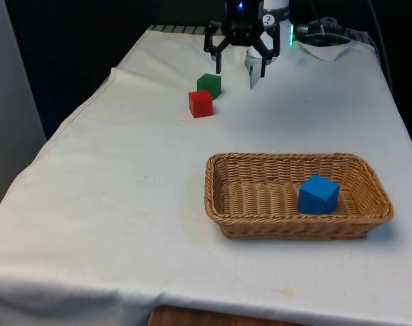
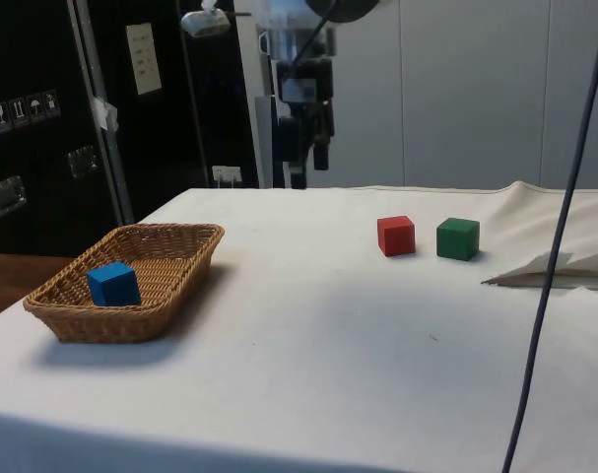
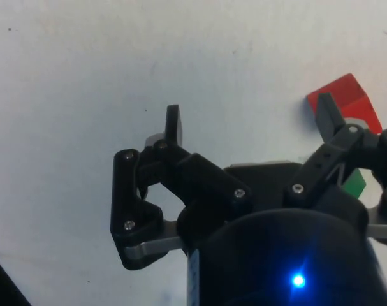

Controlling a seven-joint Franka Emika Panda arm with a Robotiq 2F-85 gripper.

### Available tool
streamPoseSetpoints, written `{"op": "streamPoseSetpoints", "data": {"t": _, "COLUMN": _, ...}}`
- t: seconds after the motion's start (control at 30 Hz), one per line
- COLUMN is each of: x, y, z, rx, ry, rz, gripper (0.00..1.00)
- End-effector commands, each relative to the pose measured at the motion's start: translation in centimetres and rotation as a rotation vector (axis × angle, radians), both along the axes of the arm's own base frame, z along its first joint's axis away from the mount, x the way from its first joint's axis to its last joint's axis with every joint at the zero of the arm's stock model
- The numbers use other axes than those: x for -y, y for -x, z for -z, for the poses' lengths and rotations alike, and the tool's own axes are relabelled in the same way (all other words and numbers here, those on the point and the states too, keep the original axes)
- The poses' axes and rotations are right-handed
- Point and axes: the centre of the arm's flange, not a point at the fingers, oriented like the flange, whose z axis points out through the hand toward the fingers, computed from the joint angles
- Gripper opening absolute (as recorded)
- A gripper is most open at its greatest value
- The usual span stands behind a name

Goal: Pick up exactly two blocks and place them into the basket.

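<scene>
Now the empty hand (image 1: 236,70), fingers spread, should drop squarely over the red block (image 1: 200,103) on its right, avoiding the green block (image 1: 209,84).

Even, bright light; soft shadows (basket (image 2: 131,286), blocks).
</scene>
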Motion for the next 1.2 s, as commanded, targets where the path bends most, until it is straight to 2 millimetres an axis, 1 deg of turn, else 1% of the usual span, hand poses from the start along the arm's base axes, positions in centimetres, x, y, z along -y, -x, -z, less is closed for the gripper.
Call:
{"op": "streamPoseSetpoints", "data": {"t": 0.0, "x": 0.6, "y": 0.4, "z": -0.1, "rx": 0.010, "ry": 0.001, "rz": -0.005, "gripper": 1.00}}
{"op": "streamPoseSetpoints", "data": {"t": 0.13, "x": 1.7, "y": 1.1, "z": -0.1, "rx": 0.009, "ry": -0.003, "rz": -0.015, "gripper": 1.00}}
{"op": "streamPoseSetpoints", "data": {"t": 0.17, "x": 1.4, "y": 0.9, "z": 0.0, "rx": 0.000, "ry": -0.007, "rz": -0.012, "gripper": 1.00}}
{"op": "streamPoseSetpoints", "data": {"t": 0.23, "x": 2.5, "y": 1.6, "z": 0.0, "rx": 0.007, "ry": -0.005, "rz": -0.023, "gripper": 1.00}}
{"op": "streamPoseSetpoints", "data": {"t": 0.4, "x": 4.2, "y": 2.4, "z": 0.1, "rx": 0.003, "ry": -0.011, "rz": -0.036, "gripper": 1.00}}
{"op": "streamPoseSetpoints", "data": {"t": 0.43, "x": 4.5, "y": 2.5, "z": 0.1, "rx": 0.002, "ry": -0.012, "rz": -0.039, "gripper": 1.00}}
{"op": "streamPoseSetpoints", "data": {"t": 0.47, "x": 4.4, "y": 2.3, "z": 0.2, "rx": -0.007, "ry": -0.016, "rz": -0.037, "gripper": 1.00}}
{"op": "streamPoseSetpoints", "data": {"t": 0.7, "x": 6.3, "y": 3.6, "z": 0.4, "rx": -0.006, "ry": -0.018, "rz": -0.058, "gripper": 1.00}}
{"op": "streamPoseSetpoints", "data": {"t": 0.8, "x": 7.5, "y": 4.1, "z": 0.5, "rx": -0.009, "ry": -0.020, "rz": -0.067, "gripper": 1.00}}
{"op": "streamPoseSetpoints", "data": {"t": 0.83, "x": 7.2, "y": 3.8, "z": 0.6, "rx": -0.018, "ry": -0.025, "rz": -0.064, "gripper": 1.00}}
{"op": "streamPoseSetpoints", "data": {"t": 0.87, "x": 7.8, "y": 4.3, "z": 0.6, "rx": -0.011, "ry": -0.021, "rz": -0.071, "gripper": 1.00}}
{"op": "streamPoseSetpoints", "data": {"t": 1.0, "x": 9.0, "y": 5.0, "z": 0.9, "rx": -0.014, "ry": -0.025, "rz": -0.081, "gripper": 1.00}}
{"op": "streamPoseSetpoints", "data": {"t": 1.07, "x": 9.2, "y": 5.2, "z": 0.9, "rx": -0.014, "ry": -0.026, "rz": -0.084, "gripper": 1.00}}
{"op": "streamPoseSetpoints", "data": {"t": 1.1, "x": 9.6, "y": 5.6, "z": 1.3, "rx": -0.015, "ry": -0.028, "rz": -0.089, "gripper": 1.00}}
{"op": "streamPoseSetpoints", "data": {"t": 1.13, "x": 9.4, "y": 5.3, "z": 1.1, "rx": -0.027, "ry": -0.035, "rz": -0.086, "gripper": 1.00}}
{"op": "streamPoseSetpoints", "data": {"t": 1.17, "x": 9.8, "y": 5.8, "z": 1.5, "rx": -0.015, "ry": -0.029, "rz": -0.091, "gripper": 1.00}}
